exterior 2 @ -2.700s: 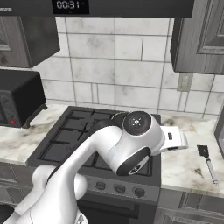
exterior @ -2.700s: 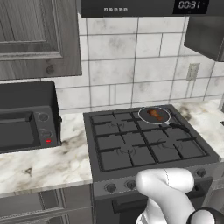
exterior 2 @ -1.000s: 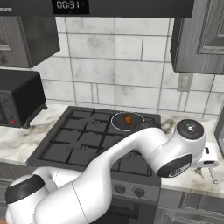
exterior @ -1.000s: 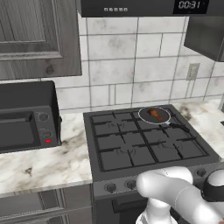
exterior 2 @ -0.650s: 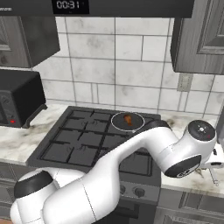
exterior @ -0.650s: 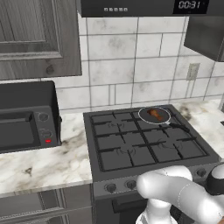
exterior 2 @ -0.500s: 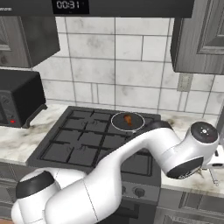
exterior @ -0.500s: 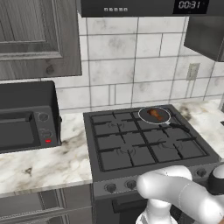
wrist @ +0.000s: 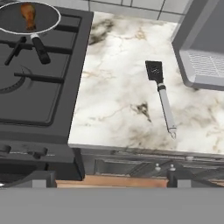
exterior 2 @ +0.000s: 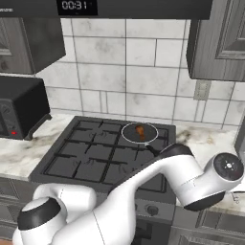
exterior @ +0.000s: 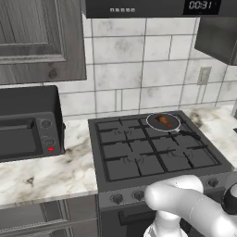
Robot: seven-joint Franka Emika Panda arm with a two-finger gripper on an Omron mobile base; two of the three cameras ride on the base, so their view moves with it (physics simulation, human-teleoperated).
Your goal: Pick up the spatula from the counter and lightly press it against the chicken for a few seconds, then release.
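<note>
Jaws are wide apart and empty; both finger tips (wrist: 37, 178) sit at the bottom edge of the hand view, looking down on the bench (wrist: 113, 105) right of the stove (wrist: 39, 96). Spatula (wrist: 162, 94) lies flat on that bench, untouched, dark head away from the camera, handle running toward the bench front edge, well apart from the jaws. Chicken (wrist: 28, 15) sits in the pan (wrist: 8, 27) on the rear right burner, pan handle pointing out over the grate. Progress as I judge it: nothing done yet, this is the approach to the pick. Left to do: come down, close on the handle, lift, carry over to the pan, press lightly on the chicken, hold, release. Hard to read: how high the jaws are above the bench, no good cue. The grey boxy thing (wrist: 201, 43) beside the spatula is cut off by the frame, can't identify it. In the right base view the arm's big joint (exterior 2: 225, 170) covers most of that bench patch.
</note>
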